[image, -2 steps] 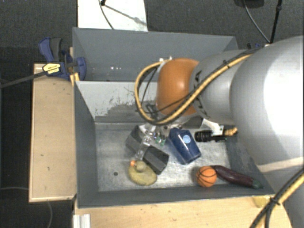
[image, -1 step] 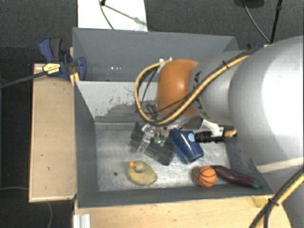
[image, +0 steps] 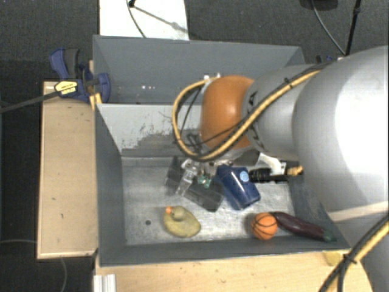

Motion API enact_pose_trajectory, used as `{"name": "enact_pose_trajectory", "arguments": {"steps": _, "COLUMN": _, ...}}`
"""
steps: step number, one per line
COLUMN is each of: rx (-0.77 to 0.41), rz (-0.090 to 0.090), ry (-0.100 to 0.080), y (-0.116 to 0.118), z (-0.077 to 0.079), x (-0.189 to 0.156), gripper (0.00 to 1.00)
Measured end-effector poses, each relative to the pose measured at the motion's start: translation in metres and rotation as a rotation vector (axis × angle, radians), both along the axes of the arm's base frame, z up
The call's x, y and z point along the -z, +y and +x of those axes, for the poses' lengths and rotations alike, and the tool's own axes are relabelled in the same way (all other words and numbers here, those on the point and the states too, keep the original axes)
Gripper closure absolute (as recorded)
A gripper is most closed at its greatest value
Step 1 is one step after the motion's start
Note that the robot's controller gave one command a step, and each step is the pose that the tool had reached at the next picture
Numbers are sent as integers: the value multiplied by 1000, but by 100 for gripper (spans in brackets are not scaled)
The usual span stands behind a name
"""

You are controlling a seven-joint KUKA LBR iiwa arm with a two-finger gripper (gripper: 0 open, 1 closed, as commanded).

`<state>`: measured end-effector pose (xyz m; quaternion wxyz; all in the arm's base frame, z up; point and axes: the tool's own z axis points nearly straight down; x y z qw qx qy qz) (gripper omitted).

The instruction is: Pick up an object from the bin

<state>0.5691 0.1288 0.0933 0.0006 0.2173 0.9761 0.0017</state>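
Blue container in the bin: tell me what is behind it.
Directly behind the blue container hangs the robot's orange-covered wrist, which hides the floor of the bin there. The pincer and a dark block sit at its left.

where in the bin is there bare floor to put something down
Bare floor lies by the left wall of the bin, left of the gripper and behind the yellow duck. A smaller gap sits between the duck and the orange ball. Crowded: the blue container and the purple eggplant at the right.
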Motion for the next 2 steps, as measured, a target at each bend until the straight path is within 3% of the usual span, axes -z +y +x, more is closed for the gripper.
{"name": "enact_pose_trajectory", "arguments": {"steps": 2, "rx": 0, "rz": -2, "ry": 8, "y": 0, "z": -2, "x": -7, "gripper": 100}}
